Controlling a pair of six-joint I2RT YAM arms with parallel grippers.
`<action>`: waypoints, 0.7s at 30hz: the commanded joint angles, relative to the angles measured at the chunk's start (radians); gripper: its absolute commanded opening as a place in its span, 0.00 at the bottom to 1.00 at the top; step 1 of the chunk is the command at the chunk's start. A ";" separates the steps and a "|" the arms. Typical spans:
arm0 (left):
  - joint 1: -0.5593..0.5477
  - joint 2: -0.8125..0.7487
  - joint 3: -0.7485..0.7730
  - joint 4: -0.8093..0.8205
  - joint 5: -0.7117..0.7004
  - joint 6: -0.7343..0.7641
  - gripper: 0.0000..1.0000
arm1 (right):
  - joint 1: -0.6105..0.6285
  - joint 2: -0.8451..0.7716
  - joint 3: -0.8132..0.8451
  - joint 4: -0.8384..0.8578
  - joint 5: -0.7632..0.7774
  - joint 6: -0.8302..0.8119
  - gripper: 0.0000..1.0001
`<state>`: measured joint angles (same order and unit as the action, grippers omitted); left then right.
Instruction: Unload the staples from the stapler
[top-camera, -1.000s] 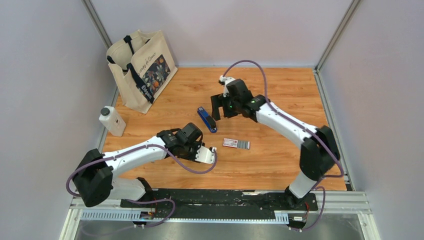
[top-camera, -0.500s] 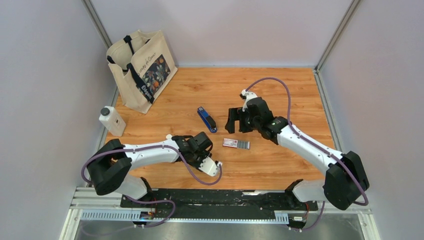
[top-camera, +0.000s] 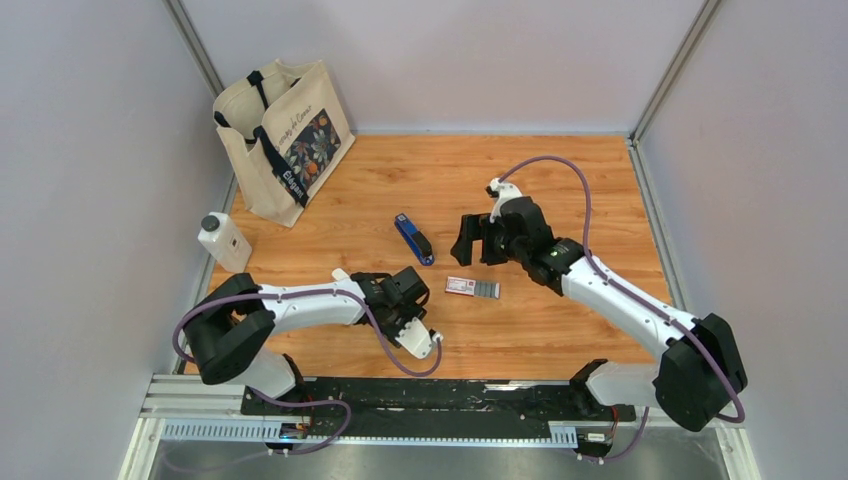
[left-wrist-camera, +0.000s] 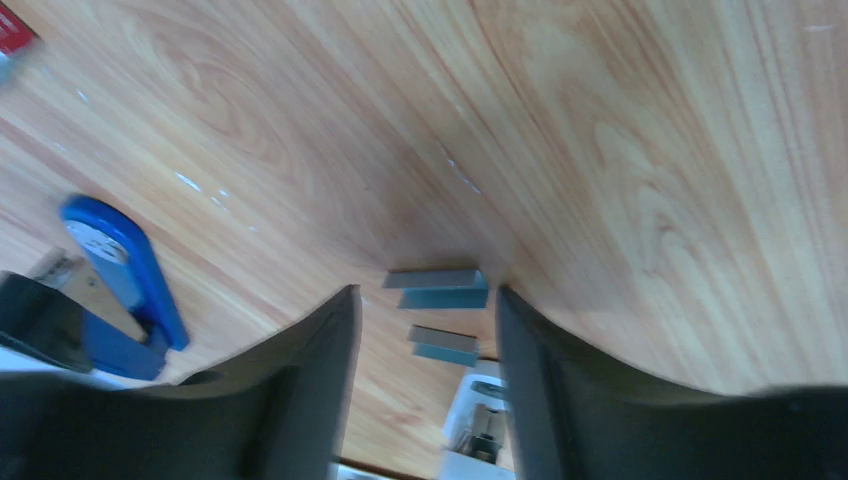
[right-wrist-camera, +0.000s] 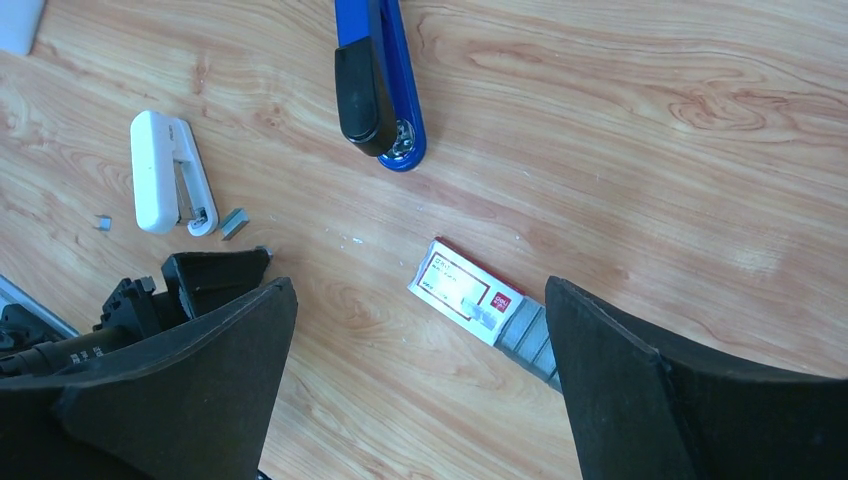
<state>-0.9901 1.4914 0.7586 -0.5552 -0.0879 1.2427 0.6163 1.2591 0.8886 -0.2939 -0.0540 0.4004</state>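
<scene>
At the middle of the surface (top-camera: 560, 200) the stapler (top-camera: 413, 239) lies flat, untouched. Your left tool (left-wrist-camera: 425, 305) stands apart, empty, over loose staples (left-wrist-camera: 437, 289). Your right tool (right-wrist-camera: 420, 290) is also apart and empty. Judgement: withdraw straight upward so nothing scatters.

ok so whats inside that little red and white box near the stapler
A grey strip of staples pokes out of the box's open end. Whatever sits deeper inside is covered by the cardboard, so how full it is cannot be seen.
</scene>
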 joint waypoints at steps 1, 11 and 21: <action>-0.018 0.020 0.031 0.026 0.002 0.037 0.87 | -0.010 -0.036 0.000 0.042 0.002 0.006 0.98; -0.035 0.039 0.079 0.026 0.014 0.014 0.88 | -0.023 -0.062 -0.019 0.041 -0.004 0.011 0.98; -0.042 0.098 0.168 0.078 0.014 -0.015 0.86 | -0.038 -0.130 -0.039 0.016 0.003 0.008 0.95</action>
<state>-1.0233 1.5715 0.8619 -0.5156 -0.0883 1.2434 0.5873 1.1744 0.8623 -0.2970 -0.0544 0.4038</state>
